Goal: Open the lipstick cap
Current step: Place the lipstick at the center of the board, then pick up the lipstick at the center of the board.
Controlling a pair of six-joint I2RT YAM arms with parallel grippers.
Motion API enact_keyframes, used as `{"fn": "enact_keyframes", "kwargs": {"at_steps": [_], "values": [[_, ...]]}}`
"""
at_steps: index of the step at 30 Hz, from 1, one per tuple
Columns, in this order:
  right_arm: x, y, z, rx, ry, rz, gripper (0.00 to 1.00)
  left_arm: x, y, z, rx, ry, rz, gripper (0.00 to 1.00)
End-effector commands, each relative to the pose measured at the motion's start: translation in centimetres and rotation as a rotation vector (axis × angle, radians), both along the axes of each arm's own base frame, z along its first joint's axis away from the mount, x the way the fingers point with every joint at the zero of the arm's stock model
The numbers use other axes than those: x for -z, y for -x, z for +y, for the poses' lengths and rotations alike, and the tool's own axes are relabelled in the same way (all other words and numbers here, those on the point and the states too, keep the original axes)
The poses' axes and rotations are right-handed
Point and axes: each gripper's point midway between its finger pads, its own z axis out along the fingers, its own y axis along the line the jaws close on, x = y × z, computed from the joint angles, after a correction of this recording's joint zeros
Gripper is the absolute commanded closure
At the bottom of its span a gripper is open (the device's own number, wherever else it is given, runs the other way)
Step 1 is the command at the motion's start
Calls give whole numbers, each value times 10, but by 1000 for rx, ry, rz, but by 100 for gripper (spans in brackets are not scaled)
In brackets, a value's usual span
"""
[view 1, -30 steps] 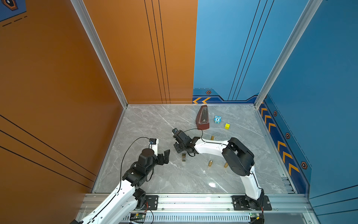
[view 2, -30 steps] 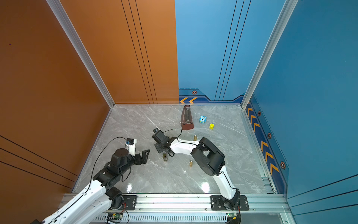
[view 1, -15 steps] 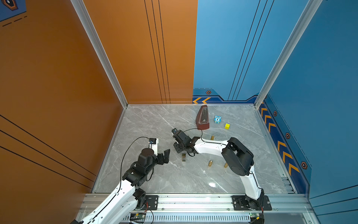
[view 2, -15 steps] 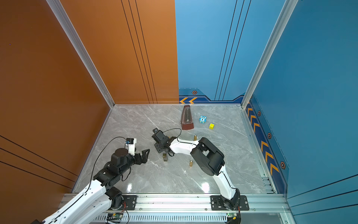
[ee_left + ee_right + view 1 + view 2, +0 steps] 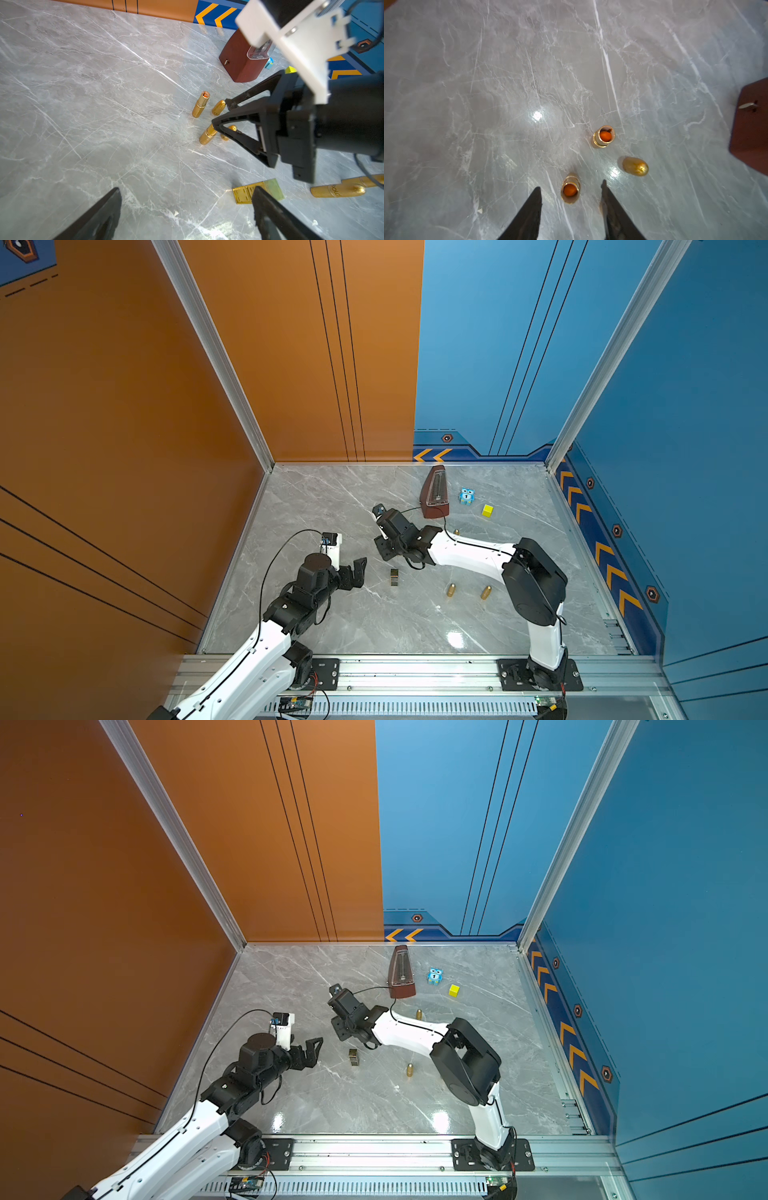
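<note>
right gripper (image 5: 570, 184): jaws have just parted; they now stand apart, gripping nothing
lipstick: uncapped gold tube (image 5: 570, 192), orange showing inside, upright between the tips and clear of both
cap: gold cap (image 5: 635, 166) stands just outside one tip; second open tube (image 5: 603, 137) just beyond
left gripper (image 5: 186, 188): spread wide, empty; square gold case (image 5: 242, 193) beside one tip
meaning: tube looks released, its cap already off

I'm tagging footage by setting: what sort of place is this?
Probably a robot test booth: orange and blue wall panels in aluminium framing, a grey marble-look tabletop, two white-and-black robot arms bolted to a metal rail.
</note>
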Motion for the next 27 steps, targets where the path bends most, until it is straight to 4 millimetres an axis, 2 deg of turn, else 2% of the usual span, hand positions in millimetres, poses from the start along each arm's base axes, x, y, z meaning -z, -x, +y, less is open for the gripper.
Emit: {"fn": "enact_keyframes", "kwargs": {"at_steps": [1,5,9,11,12,15,19,27], "values": [[-24,6,-32,61,-11,40,49,-17,-2,-12,42,29,-11,1],[-43,5,-74,163,-4,75,45,-24,-3,-27,91,11,-14,1],[-53,3,-121,279,2,130,41,-33,-2,-48,137,-48,-46,1],[-49,6,-139,328,26,175,39,-35,-1,-59,164,-79,-55,1],[-45,-2,-160,384,36,199,38,-36,-1,-65,178,-95,-58,1],[-30,-4,-185,453,56,262,37,-38,0,-85,226,-114,-76,1],[-8,-9,-209,541,56,339,36,-41,1,-113,296,-127,-103,1],[28,-29,-224,630,79,418,35,-32,3,-149,399,-198,-109,2]]}}
